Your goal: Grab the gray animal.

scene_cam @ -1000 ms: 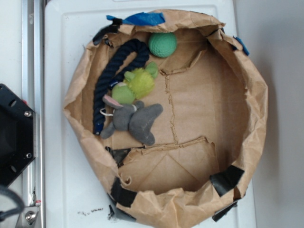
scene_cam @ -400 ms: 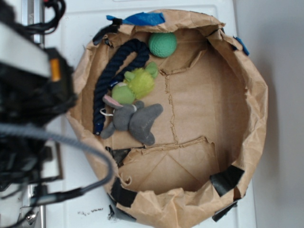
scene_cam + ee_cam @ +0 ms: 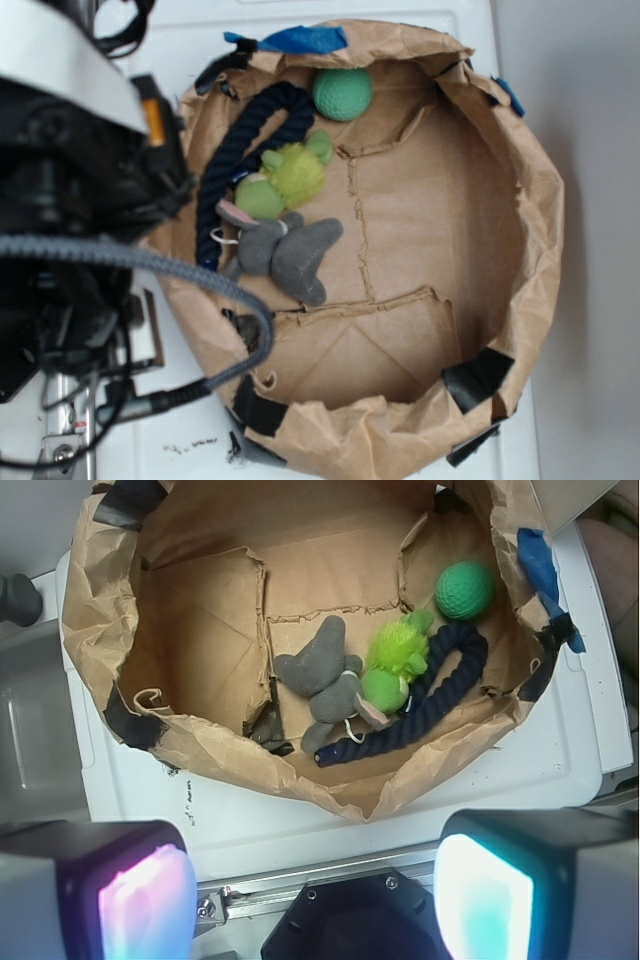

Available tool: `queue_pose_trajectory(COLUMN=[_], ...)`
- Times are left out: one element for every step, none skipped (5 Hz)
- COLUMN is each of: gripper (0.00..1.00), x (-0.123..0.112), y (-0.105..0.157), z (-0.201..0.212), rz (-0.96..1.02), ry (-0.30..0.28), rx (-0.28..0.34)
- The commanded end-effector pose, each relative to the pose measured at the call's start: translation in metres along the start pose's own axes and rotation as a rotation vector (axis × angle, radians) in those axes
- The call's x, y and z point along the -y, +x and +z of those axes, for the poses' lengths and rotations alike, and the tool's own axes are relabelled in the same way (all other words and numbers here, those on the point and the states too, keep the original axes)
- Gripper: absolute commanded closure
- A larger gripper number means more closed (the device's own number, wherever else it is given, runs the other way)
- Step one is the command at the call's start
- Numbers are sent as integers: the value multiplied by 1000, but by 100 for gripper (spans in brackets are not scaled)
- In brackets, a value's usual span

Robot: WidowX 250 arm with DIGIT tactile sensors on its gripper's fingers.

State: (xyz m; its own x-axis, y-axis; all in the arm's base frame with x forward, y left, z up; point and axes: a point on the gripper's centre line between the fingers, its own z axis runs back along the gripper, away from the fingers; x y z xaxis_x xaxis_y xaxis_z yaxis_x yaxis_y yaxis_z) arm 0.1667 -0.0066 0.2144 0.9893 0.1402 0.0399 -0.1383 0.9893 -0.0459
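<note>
The gray animal (image 3: 285, 252) lies on the floor of a brown paper bag (image 3: 540, 230), at its left side, limbs spread and a pink-lined ear toward the rope. In the wrist view the gray animal (image 3: 320, 675) is far ahead inside the bag (image 3: 250, 755). My gripper (image 3: 315, 900) is open, its two glowing pads wide apart with nothing between them. It hovers outside the bag, over the rail and black base (image 3: 350, 925). In the exterior view my arm (image 3: 70, 190) fills the left side and overlaps the bag's left rim.
A lime-green plush (image 3: 285, 178) touches the gray animal's upper side. A dark navy rope (image 3: 235, 160) curves along the bag's left wall. A green ball (image 3: 342, 94) rests at the bag's top. The bag stands on a white surface (image 3: 130, 60).
My arm has entered the exterior view from the left and moved right, toward the bag's left rim. The toys have not moved.
</note>
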Motion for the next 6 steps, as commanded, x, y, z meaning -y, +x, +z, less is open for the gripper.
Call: queue_pose_trajectory(gripper=[0, 0, 0, 0, 0, 0], x=[1, 8, 9, 5, -8, -20], y=[48, 80, 102, 90, 87, 83], z=[-3, -15, -31, -60, -85, -106], rz=[-162, -260, -374, -580, -624, -657], ry=[6, 1, -27, -48, -61, -75], rx=[-58, -55, -54, -66, -73, -83])
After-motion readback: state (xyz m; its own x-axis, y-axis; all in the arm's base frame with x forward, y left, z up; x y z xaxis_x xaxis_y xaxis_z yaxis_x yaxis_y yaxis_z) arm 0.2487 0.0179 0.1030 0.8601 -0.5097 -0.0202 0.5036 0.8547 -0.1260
